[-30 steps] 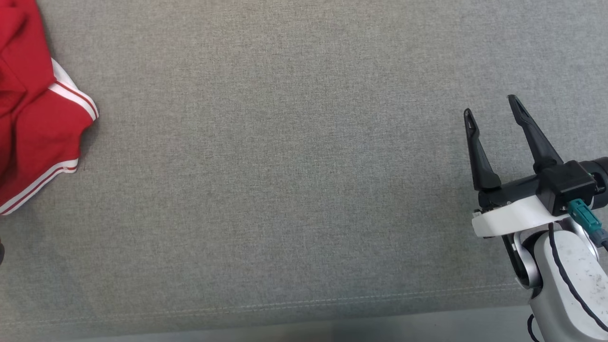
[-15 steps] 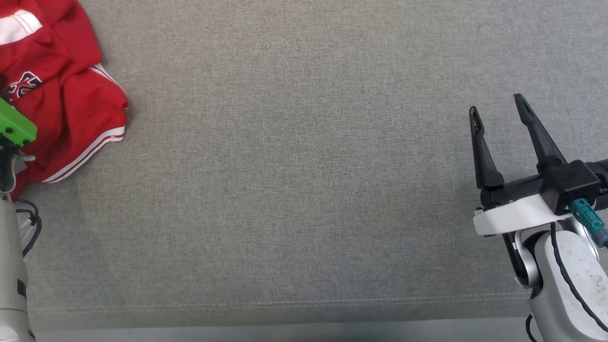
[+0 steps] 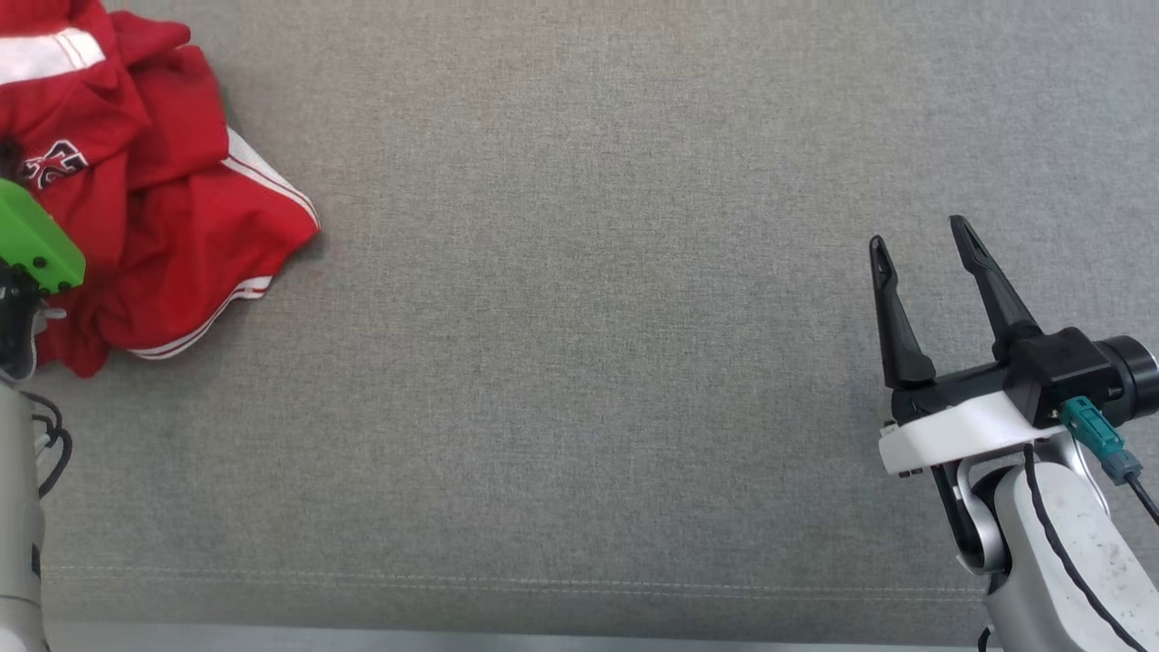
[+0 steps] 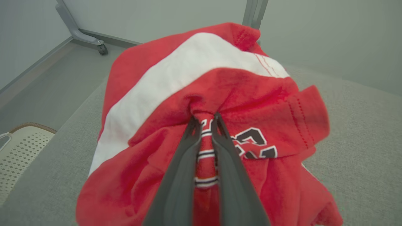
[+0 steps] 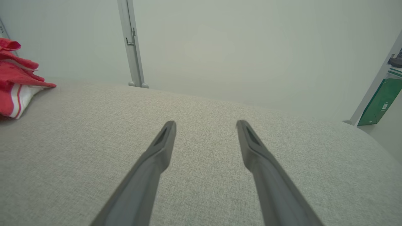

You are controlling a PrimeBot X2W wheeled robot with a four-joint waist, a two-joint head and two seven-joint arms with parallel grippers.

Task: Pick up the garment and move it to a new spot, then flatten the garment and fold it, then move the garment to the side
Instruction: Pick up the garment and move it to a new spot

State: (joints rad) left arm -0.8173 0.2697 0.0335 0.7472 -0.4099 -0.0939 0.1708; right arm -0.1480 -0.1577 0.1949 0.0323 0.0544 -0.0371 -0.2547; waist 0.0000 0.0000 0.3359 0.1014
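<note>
left hand [image 4: 205,121] pinching garment [image 4: 251,94], seemingly dragged rightward

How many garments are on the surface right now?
1. The red garment lies bunched at the far left of the grey surface, pinched between the fingers of the left gripper. The right gripper is open, well apart. Others could lie beyond the frame.

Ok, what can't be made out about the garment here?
- Head view: garment runs off the top and left edges; a green part covers some.
- Left wrist view: its printed lettering is partly covered by the left claw and folds; garment type unclear.
- Right wrist view: the left edge cuts it.
</note>
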